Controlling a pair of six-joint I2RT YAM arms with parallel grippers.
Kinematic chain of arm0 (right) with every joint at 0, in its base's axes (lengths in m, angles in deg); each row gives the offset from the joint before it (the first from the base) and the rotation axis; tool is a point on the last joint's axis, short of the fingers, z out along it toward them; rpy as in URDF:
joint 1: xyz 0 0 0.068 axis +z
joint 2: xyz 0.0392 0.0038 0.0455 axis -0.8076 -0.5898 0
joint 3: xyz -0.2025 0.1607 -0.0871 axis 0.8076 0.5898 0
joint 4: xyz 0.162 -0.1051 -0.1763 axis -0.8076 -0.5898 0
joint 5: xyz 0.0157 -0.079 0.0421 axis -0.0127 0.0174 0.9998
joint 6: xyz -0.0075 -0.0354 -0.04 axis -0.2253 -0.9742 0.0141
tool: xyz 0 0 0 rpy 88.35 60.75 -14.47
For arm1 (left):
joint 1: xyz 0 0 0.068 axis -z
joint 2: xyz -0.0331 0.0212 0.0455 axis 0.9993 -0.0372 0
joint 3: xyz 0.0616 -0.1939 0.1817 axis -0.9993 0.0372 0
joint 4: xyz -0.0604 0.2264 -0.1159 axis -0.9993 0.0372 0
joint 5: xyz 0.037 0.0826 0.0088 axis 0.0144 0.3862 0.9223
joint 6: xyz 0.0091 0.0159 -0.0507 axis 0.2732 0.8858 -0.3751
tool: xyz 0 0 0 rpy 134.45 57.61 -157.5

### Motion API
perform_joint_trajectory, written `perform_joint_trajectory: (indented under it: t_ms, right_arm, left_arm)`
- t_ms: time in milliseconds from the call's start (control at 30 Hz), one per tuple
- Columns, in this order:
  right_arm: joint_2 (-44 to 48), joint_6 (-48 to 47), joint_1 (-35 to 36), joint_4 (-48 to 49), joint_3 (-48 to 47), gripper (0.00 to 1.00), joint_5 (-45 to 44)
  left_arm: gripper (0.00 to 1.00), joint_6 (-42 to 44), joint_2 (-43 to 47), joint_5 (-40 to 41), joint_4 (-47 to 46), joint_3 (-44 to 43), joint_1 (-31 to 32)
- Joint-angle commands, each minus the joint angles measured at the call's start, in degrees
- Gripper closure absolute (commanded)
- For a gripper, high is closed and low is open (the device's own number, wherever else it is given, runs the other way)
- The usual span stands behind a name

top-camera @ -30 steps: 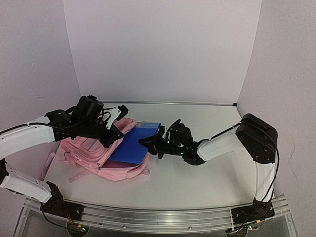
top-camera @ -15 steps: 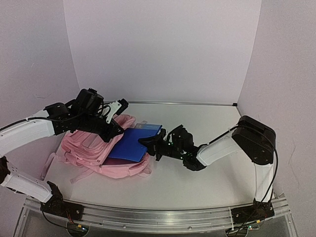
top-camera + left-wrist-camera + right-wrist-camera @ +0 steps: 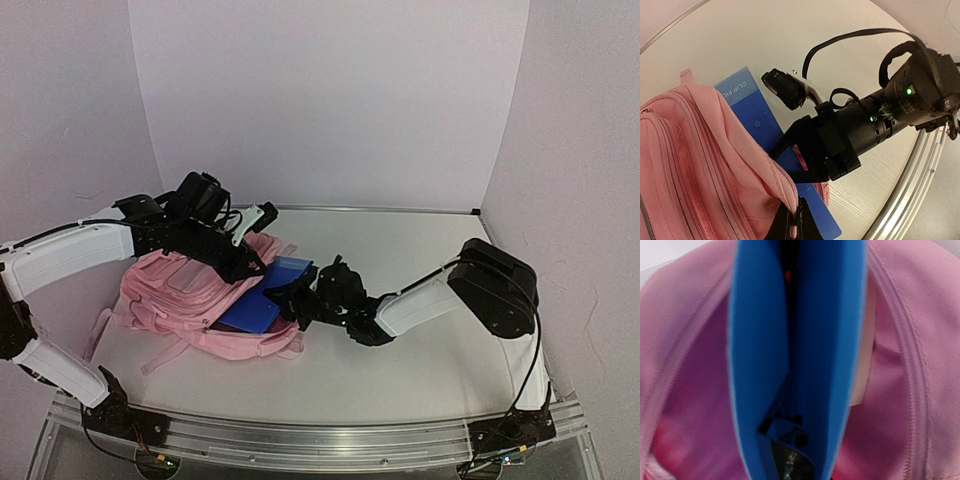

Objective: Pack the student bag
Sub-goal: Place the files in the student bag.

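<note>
Compared with a second ago, you are seeing less blue outside the bag: the folder is sitting deeper in the opening, and the right arm is reaching further left. Your left gripper (image 3: 792,225) is pinching the opening's upper rim on the student bag (image 3: 180,295), which is lying on the left half of the table (image 3: 420,360). You are handling one bag and one blue folder (image 3: 250,308). The right gripper (image 3: 287,298) is clamping the folder's outer edge.
</note>
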Motion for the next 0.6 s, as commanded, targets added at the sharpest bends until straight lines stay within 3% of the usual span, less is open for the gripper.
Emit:
perform_joint_trajectory:
  t_ms: [0,300,567]
  right_arm:
    - [-2.2,1.2,2.6,-1.5,0.8,1.0,-7.3]
    - [-7.8,-0.3,4.3,-5.2,-9.1,1.0,-5.5]
    - [-10.5,-2.1,4.5,-5.6,-12.9,1.0,-7.6]
  left_arm:
    - [1.0,-0.6,3.1,-11.8,-15.1,-7.1,1.8]
    - [1.0,-1.0,2.7,-15.4,-15.6,-7.8,1.8]
    - [1.0,-3.0,-0.2,-23.4,-14.9,-9.6,1.9]
